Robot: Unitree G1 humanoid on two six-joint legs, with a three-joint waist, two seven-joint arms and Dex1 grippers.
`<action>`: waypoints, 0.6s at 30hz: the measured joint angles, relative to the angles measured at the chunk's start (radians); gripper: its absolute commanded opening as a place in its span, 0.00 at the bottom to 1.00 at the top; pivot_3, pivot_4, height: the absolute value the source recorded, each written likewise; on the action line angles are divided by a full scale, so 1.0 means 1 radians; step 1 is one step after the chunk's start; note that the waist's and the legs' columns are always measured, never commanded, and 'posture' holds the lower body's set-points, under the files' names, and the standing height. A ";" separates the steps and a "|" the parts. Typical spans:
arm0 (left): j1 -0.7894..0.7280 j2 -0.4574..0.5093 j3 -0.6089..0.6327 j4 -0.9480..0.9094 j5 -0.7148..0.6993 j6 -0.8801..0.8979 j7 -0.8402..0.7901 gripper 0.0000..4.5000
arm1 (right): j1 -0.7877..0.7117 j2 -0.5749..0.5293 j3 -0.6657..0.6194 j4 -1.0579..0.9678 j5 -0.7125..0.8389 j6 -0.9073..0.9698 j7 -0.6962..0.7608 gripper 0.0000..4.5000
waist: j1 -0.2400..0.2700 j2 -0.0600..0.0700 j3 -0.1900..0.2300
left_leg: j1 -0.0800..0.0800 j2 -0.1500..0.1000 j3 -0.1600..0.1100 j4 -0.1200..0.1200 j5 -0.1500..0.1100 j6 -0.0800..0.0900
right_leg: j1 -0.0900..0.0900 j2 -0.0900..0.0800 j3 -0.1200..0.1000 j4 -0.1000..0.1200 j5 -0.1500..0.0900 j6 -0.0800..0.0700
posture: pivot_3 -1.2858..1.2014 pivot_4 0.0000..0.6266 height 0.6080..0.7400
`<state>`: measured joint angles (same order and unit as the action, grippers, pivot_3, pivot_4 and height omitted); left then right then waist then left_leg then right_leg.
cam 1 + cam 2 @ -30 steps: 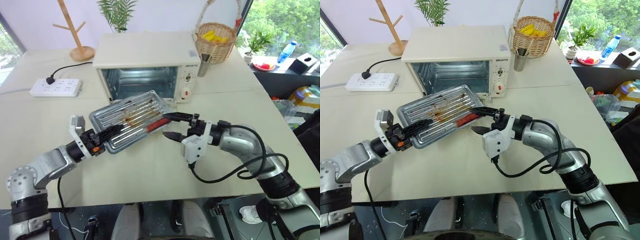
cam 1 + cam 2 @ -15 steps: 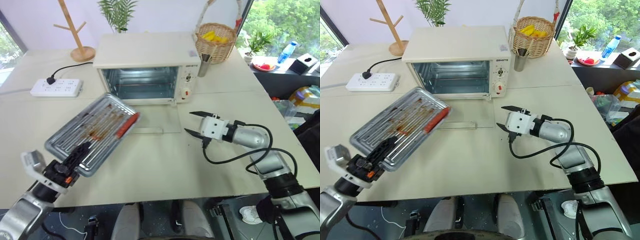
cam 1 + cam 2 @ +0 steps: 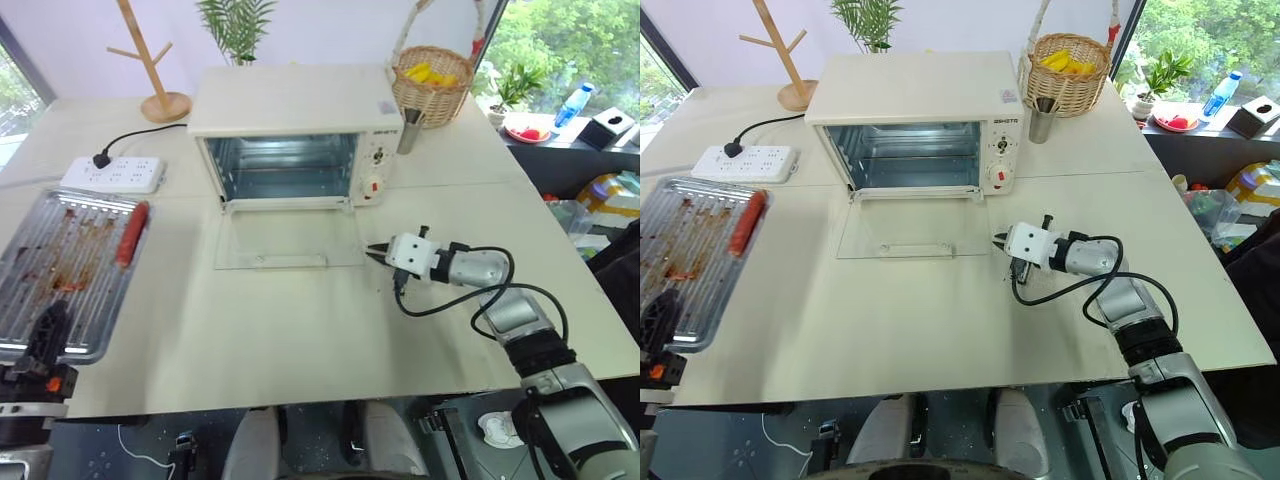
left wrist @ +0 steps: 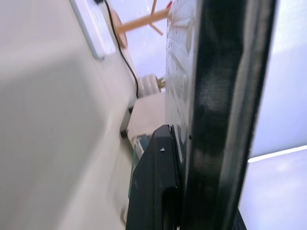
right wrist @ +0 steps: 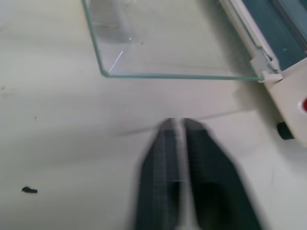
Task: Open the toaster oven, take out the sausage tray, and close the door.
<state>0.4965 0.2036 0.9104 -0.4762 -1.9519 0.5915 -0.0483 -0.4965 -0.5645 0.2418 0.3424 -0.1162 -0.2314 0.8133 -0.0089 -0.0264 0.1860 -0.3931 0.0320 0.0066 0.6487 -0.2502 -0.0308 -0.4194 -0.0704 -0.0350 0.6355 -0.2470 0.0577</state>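
Lying far out at the robot's left, the tray (image 3: pixel 65 270) sits over the left edge of the table (image 3: pixel 300 330), well apart from the oven (image 3: pixel 295 135). Its long side runs toward and away from the robot, roughly in line with the table's left edge, with the near short end at the left gripper (image 3: pixel 42 345). That gripper is clamped on the near rim of the tray; in the left wrist view the dark fingers (image 4: pixel 158 182) press against the metal edge. The sausage (image 3: pixel 131 234) lies along the tray's right side near the far end, its length following the tray's long side.

The oven stands at the back middle of the table, its mouth facing the robot and the inside bare of the tray. The door (image 3: pixel 288 240) is folded down flat on the table in front of it, its free edge and bar handle (image 3: pixel 290 261) pointing at the robot.

The right gripper (image 3: pixel 1000 243) hovers low over the table just beside the door's right front corner, pointing left toward it, with its two fingers (image 5: pixel 165 158) pressed nearly together and holding nothing. A power strip (image 3: pixel 112 175) lies behind the tray, and a basket (image 3: pixel 432 85) stands behind the oven's right side.
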 measured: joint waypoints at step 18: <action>-0.062 0.048 0.006 -0.067 -0.002 -0.075 0.138 0.00 | -0.155 0.101 -0.070 -0.088 0.038 0.010 -0.105 0.01 | -0.002 0.000 0.000 | 0.000 0.001 -0.001 -0.001 0.000 0.000 | 0.001 0.002 0.001 -0.001 0.000 0.000 | 0.52 0.24 0.95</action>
<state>0.4348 0.2511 0.9161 -0.5431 -1.9539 0.5161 0.0897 -0.6512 -0.4639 0.1716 0.2548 -0.0786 -0.2214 0.7086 -0.0105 -0.0266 0.1861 -0.3930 0.0327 0.0060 0.6482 -0.2503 -0.0307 -0.4189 -0.0687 -0.0342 0.6344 -0.2466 0.0575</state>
